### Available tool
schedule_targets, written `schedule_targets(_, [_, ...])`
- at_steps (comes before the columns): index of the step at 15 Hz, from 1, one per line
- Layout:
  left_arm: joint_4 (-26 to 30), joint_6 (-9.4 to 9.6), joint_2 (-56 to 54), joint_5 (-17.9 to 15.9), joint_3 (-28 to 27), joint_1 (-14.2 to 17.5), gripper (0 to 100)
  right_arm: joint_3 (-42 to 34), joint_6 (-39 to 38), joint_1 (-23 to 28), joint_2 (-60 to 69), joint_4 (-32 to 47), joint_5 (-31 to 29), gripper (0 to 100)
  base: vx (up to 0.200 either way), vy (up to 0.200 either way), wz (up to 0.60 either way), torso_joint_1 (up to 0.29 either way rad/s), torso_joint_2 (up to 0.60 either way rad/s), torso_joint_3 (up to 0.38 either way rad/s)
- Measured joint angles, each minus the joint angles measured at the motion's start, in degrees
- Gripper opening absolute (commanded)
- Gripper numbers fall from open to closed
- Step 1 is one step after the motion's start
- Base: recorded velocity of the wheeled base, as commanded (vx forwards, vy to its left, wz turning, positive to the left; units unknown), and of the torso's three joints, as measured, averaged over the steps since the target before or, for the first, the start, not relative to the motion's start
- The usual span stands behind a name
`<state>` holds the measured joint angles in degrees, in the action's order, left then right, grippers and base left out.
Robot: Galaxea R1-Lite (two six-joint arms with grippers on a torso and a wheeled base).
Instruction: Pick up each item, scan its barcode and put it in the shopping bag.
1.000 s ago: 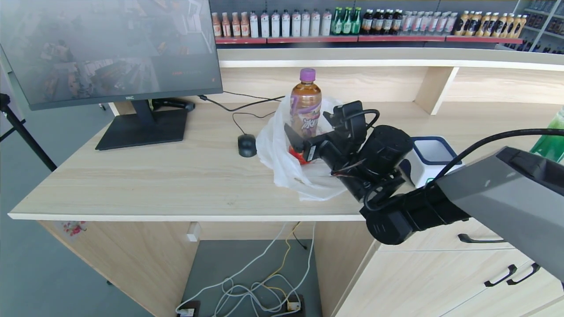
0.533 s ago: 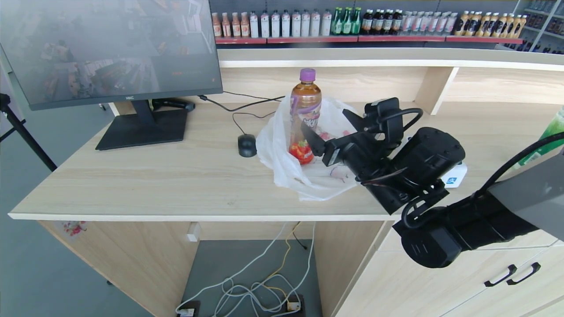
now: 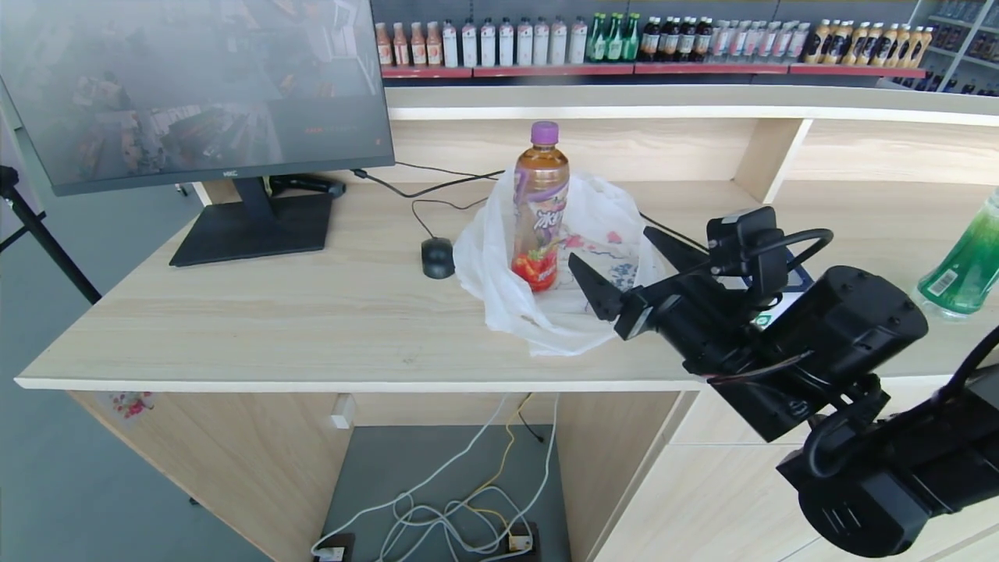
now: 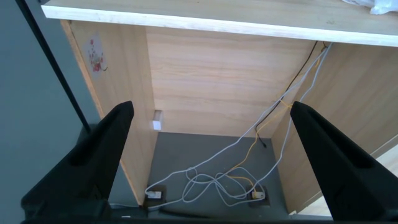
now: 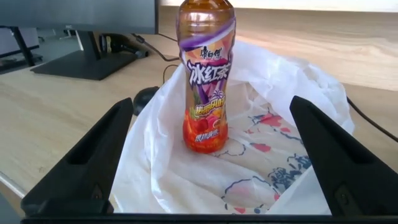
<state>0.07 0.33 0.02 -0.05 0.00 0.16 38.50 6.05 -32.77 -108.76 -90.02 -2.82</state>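
A tea bottle (image 3: pixel 538 207) with a purple cap stands upright inside the white shopping bag (image 3: pixel 511 308) on the counter; the right wrist view has the bottle (image 5: pixel 208 81) and the bag (image 5: pixel 280 155) straight ahead. My right gripper (image 3: pixel 613 250) hangs open and empty just right of the bag, pointing at it, apart from the bottle. A green bottle (image 3: pixel 964 269) stands at the counter's right edge. My left gripper (image 4: pixel 211 155) is open and empty, low in front of the counter, facing the space under it.
A monitor (image 3: pixel 195 86) stands at the back left, with a black mouse (image 3: pixel 438 257) left of the bag. My right arm mostly covers the scanner (image 3: pixel 792 282). Loose cables (image 4: pixel 230 180) lie on the floor under the counter. Shelves of bottles (image 3: pixel 648 39) line the back.
My right gripper has drawn back from the bottle in the bag, moving right and toward the counter's front. The bottle stays upright in the bag. More of the green bottle has come into sight.
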Motion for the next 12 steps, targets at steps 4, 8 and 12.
schedule_targets(4, [0.0, 0.05, 0.0, 0.0, 0.0, 0.0, 100, -5.6, -0.2, -0.2, 3.7, 0.1, 0.0, 100, 0.000, 0.000, 0.00, 0.000, 0.00, 0.000])
schedule_targets(8, [0.0, 0.13, 0.0, 0.0, 0.0, 0.0, 100, -9.8, -0.2, -1.1, 6.7, 0.1, 0.0, 100, 0.000, 0.000, 0.00, 0.000, 0.00, 0.000])
schedule_targets(12, [0.0, 0.11, 0.0, 0.0, 0.0, 0.0, 100, -11.3, -0.1, -1.2, 8.7, 0.1, 0.0, 100, 0.000, 0.000, 0.00, 0.000, 0.00, 0.000])
